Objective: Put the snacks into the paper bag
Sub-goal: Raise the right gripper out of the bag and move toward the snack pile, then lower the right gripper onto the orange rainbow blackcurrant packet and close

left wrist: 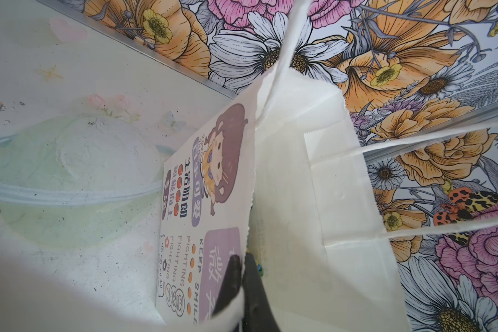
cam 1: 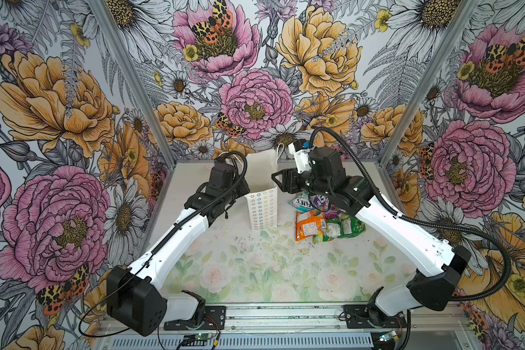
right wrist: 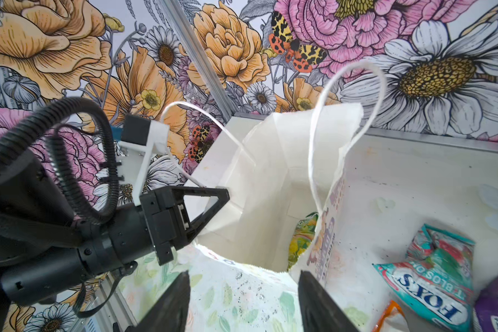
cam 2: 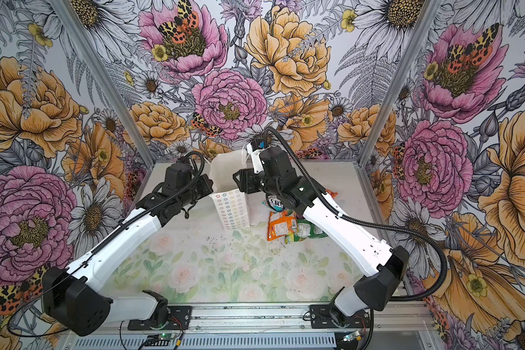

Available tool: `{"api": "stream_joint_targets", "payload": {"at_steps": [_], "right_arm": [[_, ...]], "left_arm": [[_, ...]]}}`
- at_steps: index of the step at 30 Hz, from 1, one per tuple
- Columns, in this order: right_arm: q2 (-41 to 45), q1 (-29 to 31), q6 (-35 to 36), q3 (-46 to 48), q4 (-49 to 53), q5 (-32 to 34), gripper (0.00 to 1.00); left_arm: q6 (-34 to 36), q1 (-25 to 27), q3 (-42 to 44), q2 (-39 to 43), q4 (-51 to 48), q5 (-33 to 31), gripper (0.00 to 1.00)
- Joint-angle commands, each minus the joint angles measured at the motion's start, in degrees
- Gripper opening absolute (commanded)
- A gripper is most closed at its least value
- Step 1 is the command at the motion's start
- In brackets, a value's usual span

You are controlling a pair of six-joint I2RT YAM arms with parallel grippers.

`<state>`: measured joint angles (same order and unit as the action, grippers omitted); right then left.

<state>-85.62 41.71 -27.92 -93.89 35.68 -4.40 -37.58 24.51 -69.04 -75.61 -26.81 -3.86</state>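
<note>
Bimanual cell, described from the front edge to the back. The table [cam 1: 255,266] carries a pale rose-print covering, speckled with dark crumbs.

Right of centre, the loose snacks lie in a cluster on the table. An orange packet [cam 1: 311,225] is nearest, touching the green packets [cam 1: 343,227] beside it. Just behind them, a teal packet [cam 1: 300,203] marked "FOX'S" and a purple packet [cam 1: 322,201] sit partly under the right forearm.

The paper bag [cam 1: 261,212] stands upright left of this cluster, near it but apart. Its flower-ring side faces the front and its mouth is open. The right wrist view shows one green-and-yellow packet [right wrist: 302,238] already inside, leaning against the bag's wall.

The left gripper [right wrist: 226,195] is clenched on the bag's left wall at the rim. In the left wrist view its fingers [left wrist: 233,276] pinch the top edge of the face printed with a cartoon girl.

The right gripper [cam 1: 278,180] hovers at the right side of the bag's mouth, pointing toward it. Its jaws are spread, and in the right wrist view nothing lies between its fingers [right wrist: 319,304], so it has released.

A white cord handle [right wrist: 342,115] arches above the bag's far rim. Behind it rises the flower-patterned wall [cam 1: 255,100].
</note>
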Motion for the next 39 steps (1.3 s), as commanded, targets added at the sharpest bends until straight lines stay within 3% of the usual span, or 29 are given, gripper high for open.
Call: {"api": "stream_joint_targets", "payload": {"at_steps": [1, 9, 17, 22, 29, 39], "right_arm": [[2.9, 0.1, -0.4, 3.5, 3.3, 4.5, 0.65], [9.6, -0.2, -7.3, 16.7, 4.5, 12.5, 0.69], [14.1, -2.4, -26.0, 30.0, 4.5, 19.1, 0.71], [14.3, -3.7, -34.1, 34.0, 4.5, 19.0, 0.72], [10.9, -5.0, -41.0, 33.7, 4.4, 15.7, 1.00], [5.7, -5.3, -53.4, 33.0, 4.5, 13.2, 1.00]], "left_arm": [[0.7, 0.4, -2.2, -0.2, 0.6, -0.3, 0.00], [0.8, 0.3, -1.7, -0.2, 0.4, -0.7, 0.00], [0.9, 0.2, -1.9, -0.7, 0.4, -0.4, 0.00], [0.9, 0.1, -1.9, -1.0, 0.4, -0.3, 0.00], [0.8, 0.1, -1.8, -0.9, 0.4, 0.1, 0.00], [0.9, 0.0, -1.6, -0.8, 0.4, 0.0, 0.00]]}}
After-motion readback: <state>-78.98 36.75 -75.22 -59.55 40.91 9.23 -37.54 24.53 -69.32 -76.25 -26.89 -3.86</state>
